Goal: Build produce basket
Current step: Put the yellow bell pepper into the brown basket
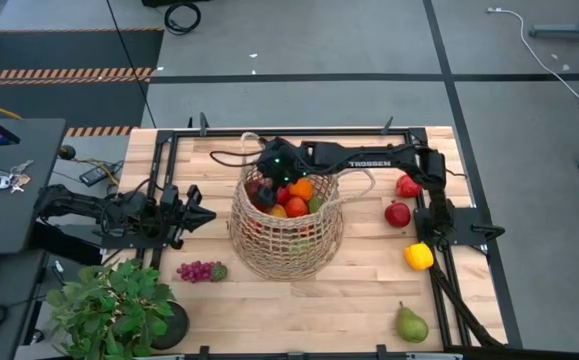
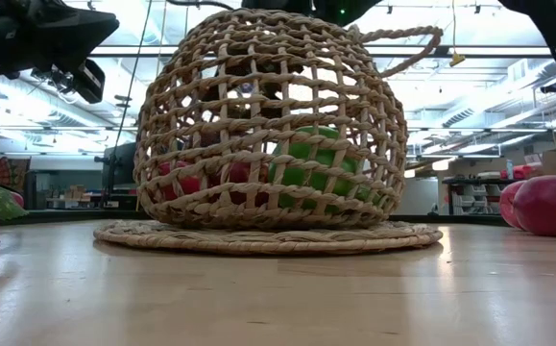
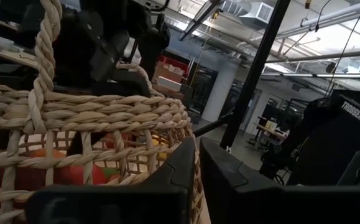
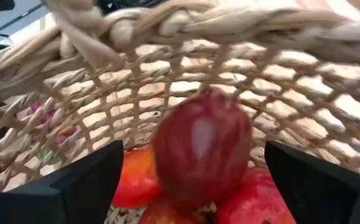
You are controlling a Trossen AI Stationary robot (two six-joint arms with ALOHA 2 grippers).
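Dark red fruit (image 4: 202, 146) fills the right wrist view, blurred, sitting free between the right gripper's (image 1: 266, 176) fingers (image 4: 74, 186), which stand wide apart and touch nothing; can't tell whether it rests on the pile or is in mid-air. Right gripper is over the basket's (image 1: 287, 252) far-left rim, arm reaching across from the right side. Basket is mid-table: round, tan open-weave straw, looped handles, one handle (image 1: 359, 185) sticking out toward the right arm. Produce inside is only partly readable: orange (image 1: 302, 188), red apple (image 1: 296, 207), a yellow bit, something green (image 2: 316, 168) low down seen through the weave in the low view; the rest is hidden by the gripper and wicker. Left gripper (image 1: 197, 216) waits just left of the basket, fingers (image 3: 223, 177) pressed together, empty; its wrist view sees mostly basket rim and the other arm. Still out on the table: purple grapes (image 1: 200, 271) front-left, two red pieces (image 1: 398, 213) and a yellow pepper (image 1: 419, 257) right of the basket, green pear (image 1: 411, 324) at the front-right. Potted plant (image 1: 114, 308) at the front-left corner, cut off by the frame edge.
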